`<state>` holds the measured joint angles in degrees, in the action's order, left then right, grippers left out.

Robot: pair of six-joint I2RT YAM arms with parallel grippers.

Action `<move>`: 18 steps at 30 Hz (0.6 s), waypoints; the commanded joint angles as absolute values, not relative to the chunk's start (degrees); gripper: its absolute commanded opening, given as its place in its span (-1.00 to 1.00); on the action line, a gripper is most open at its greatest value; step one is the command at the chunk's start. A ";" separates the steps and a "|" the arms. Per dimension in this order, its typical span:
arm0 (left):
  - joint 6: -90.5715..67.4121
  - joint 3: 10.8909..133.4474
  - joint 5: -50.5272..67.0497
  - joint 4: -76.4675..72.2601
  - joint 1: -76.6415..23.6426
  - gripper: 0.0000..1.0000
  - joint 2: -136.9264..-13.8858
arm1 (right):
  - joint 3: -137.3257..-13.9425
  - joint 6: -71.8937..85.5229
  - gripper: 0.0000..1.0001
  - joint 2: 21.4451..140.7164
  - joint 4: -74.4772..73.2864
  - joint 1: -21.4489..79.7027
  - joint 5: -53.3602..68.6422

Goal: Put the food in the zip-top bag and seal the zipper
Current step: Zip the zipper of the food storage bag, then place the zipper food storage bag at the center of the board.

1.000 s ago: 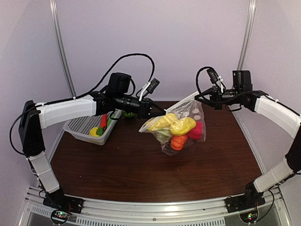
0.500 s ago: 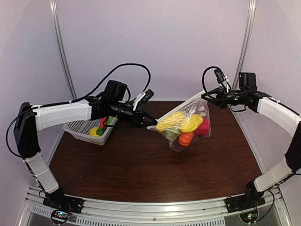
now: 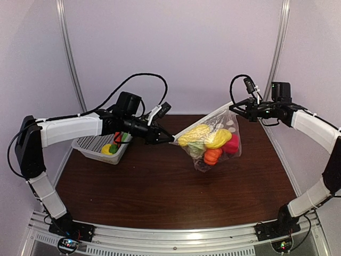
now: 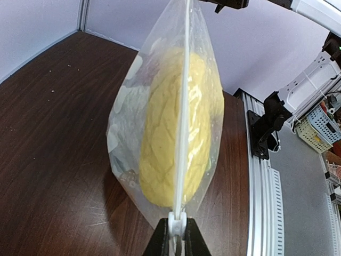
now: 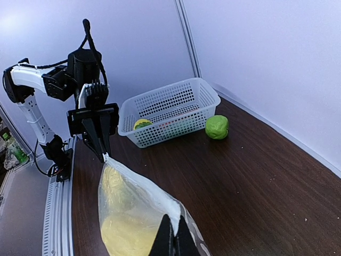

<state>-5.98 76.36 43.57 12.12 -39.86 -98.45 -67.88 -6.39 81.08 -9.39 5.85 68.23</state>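
At the left, a white mesh plastic basket sits on the dark brown wooden table, holding yellow, red and green toy pieces. Only the right wrist view shows a round green toy fruit on the table just beside the basket; from above, the left arm hides it.

The left gripper is clenched on the lower end of the thin white zipper, grasping the soft clear zip-top bag with white polka dots. Its wrist camera looks along that strip edge-on, where it reads as 1 narrow line. A bumpy yellow corn-like toy presses against the film there.

From above, the bag hangs over the middle-right of the table, stretched between the 2 grippers and sloping up to the right. Its belly sags with yellow, green, orange and pinkish-red food.

At the right, the right gripper is pinched tight on the bag's upper corner.
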 commanded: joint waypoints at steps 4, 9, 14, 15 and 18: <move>-6.82 81.34 45.43 14.44 -38.76 -0.97 -101.15 | -72.38 -7.59 -0.94 85.72 -7.51 3.96 67.62; -7.90 86.21 49.77 14.32 -40.43 -0.76 -103.00 | -75.69 -17.54 -0.40 83.83 -21.89 4.06 70.16; -6.29 81.82 49.25 15.53 -42.88 -0.22 -97.74 | -72.51 -25.68 0.19 73.26 -33.91 3.86 65.11; -6.98 80.25 47.11 14.45 -42.89 -0.07 -95.39 | -71.56 -25.06 0.27 71.69 -33.74 3.76 62.69; -6.67 77.56 40.07 13.76 -42.79 0.94 -90.57 | -68.89 -17.89 0.42 68.55 -29.98 3.24 57.19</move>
<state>-6.85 80.12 46.41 15.64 -42.94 -97.93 -72.05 -21.04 72.38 -28.64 3.97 64.86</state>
